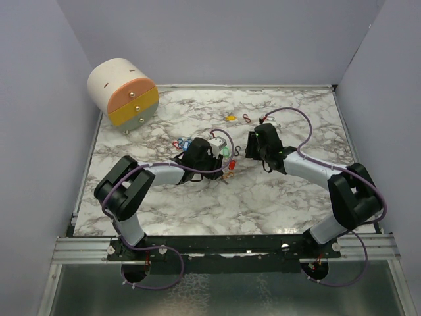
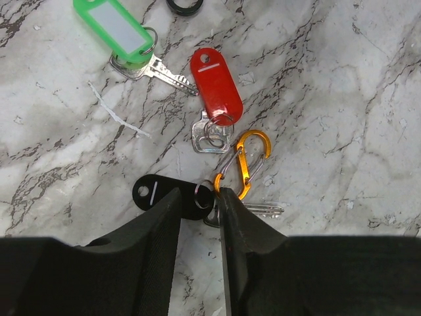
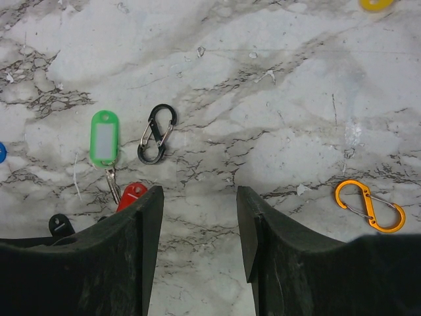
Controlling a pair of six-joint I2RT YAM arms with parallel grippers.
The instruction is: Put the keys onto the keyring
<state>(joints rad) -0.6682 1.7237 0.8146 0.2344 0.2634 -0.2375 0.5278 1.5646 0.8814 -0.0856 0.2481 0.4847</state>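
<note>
Left wrist camera: black tag [image 2: 158, 193] has its ring end between the jaws

The black tag lies flat on the marble table [image 2: 342, 99]. Its split ring [image 2: 204, 195] sits right between the fingers of the left gripper [image 2: 200, 205]. They stand narrowly apart, and whether they pinch the ring or only straddle it, I cannot tell. Just beside the ring at 2 o'clock is the orange clip [image 2: 245, 163]. Up at 12 o'clock lies the red tag [image 2: 216, 82] with its silver key [image 2: 209, 137], and out at 11 o'clock the green tag [image 2: 118, 27].

From overhead, the yellow tag [image 1: 229, 118] lies well apart at 12 o'clock and a blue tag [image 1: 184, 142] at 10.

The right gripper [image 3: 198, 197] hovers over the marble, fingers about half open. At its 11 o'clock a black clip [image 3: 157, 133] lies just beside the green tag.
</note>
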